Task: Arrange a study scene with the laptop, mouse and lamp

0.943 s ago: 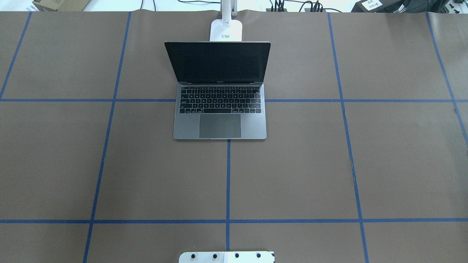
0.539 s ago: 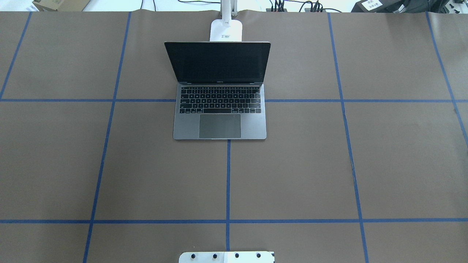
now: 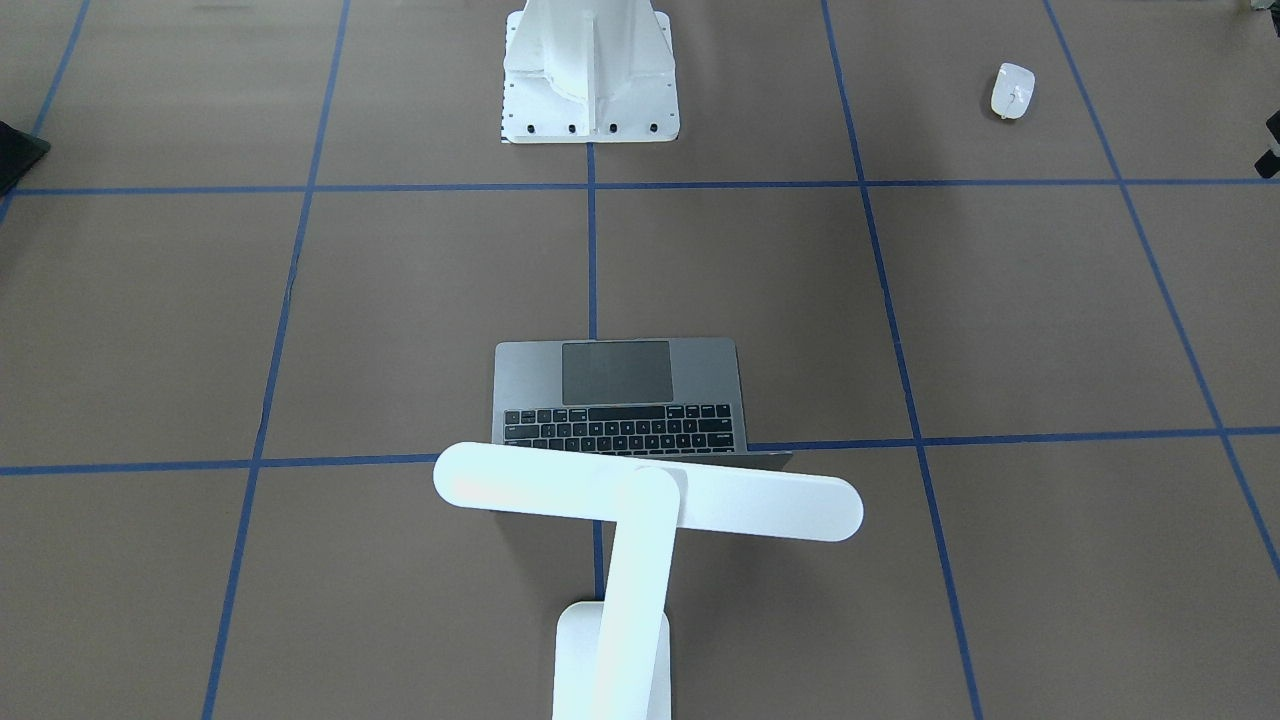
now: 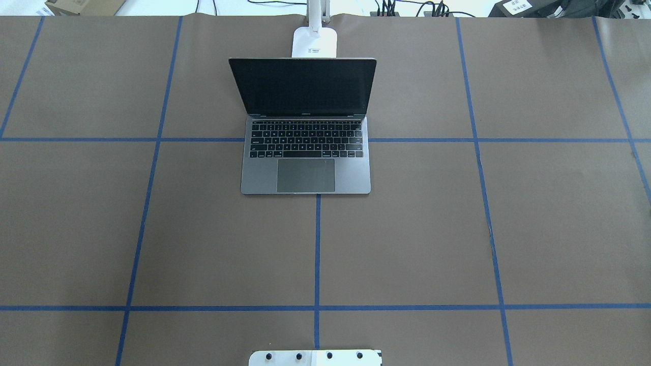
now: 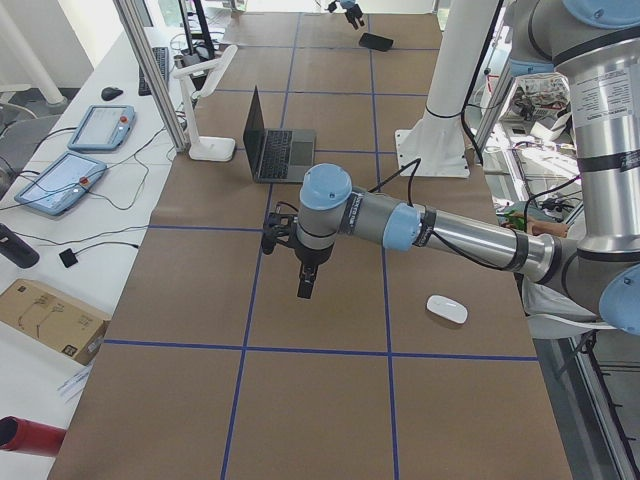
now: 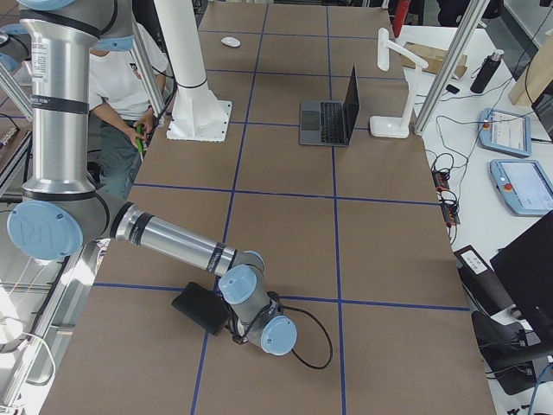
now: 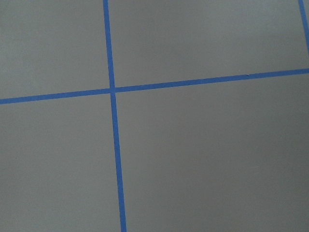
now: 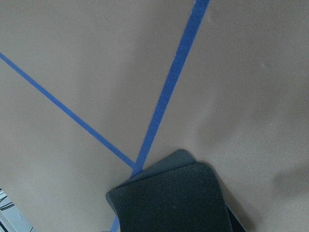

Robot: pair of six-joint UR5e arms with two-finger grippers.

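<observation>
— Left gripper (image 5: 305,287) hangs fingers-down over bare table (image 5: 330,400), seen only from the left end. Spread or pressed together: cannot tell. Right gripper is hidden under its own wrist, beside black mat (image 6: 200,308). Cannot tell there either.
— Any change overhead since half a second back?
— None. Laptop (image 4: 305,152) same spot, lid up, screen dark. Lamp (image 3: 640,500) base unmoved, just behind the lid.
— Mouse?
— Mouse (image 5: 446,309) lies flat on the table, near the left gripper but apart from it, toward the robot's side. Laptop and lamp sit well apart from both grippers at the table's middle, lamp on the operators' side.
</observation>
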